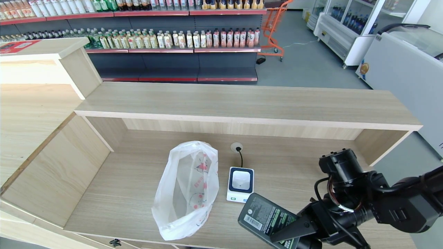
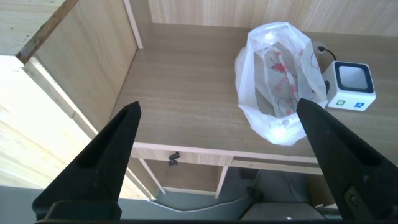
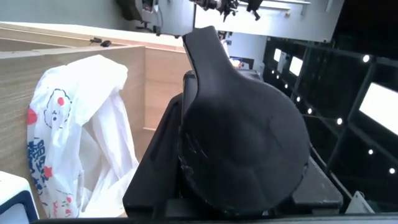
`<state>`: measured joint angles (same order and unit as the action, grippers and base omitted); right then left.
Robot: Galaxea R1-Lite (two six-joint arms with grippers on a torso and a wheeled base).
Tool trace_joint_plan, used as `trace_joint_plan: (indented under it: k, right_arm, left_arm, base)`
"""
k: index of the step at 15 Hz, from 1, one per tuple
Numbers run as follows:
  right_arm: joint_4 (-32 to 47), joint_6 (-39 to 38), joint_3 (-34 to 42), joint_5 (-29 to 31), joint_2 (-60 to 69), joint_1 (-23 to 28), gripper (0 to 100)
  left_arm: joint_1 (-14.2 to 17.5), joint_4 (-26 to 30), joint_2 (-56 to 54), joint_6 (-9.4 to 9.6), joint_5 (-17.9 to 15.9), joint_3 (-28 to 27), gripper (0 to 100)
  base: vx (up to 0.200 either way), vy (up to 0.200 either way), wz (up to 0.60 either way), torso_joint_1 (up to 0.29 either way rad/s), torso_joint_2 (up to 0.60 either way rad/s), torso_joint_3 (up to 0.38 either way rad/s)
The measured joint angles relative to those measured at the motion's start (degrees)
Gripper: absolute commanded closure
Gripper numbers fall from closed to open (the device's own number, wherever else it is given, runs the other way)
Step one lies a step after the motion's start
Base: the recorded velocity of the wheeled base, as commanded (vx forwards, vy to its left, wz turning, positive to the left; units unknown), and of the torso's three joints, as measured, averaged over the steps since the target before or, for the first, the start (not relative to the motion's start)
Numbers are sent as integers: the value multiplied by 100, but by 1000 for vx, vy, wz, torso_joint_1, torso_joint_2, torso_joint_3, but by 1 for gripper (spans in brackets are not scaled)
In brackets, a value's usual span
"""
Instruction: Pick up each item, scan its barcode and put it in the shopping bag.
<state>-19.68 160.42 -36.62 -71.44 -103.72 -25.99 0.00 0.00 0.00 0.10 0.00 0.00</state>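
My right gripper (image 1: 294,230) is clamped on a dark flat packet (image 1: 263,216), its barcode label facing up. The packet is held tilted in the air above the counter (image 1: 121,193), just beside the scanner (image 1: 240,183). The white shopping bag (image 1: 188,190) stands mid-counter toward the front edge, mouth open, just beside the scanner (cable at its rear). My left gripper (image 2: 219,106) hangs above the front edge, fingers spread wide and holding nothing.

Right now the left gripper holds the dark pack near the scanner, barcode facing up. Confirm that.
Wrong arm. The head view shows the right gripper holding the dark pack near the scanner, barcode facing up; the left gripper hangs open and empty.
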Motion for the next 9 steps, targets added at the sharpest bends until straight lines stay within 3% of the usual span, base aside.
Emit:
trace_joint_plan:
  k: [9]
  right_arm:
    - [0, 0, -207, -9, -59, -107, 100]
  left_arm:
    - [0, 0, 0, 0, 0, 0, 0]
  base:
    - [0, 0, 0, 0, 0, 0]
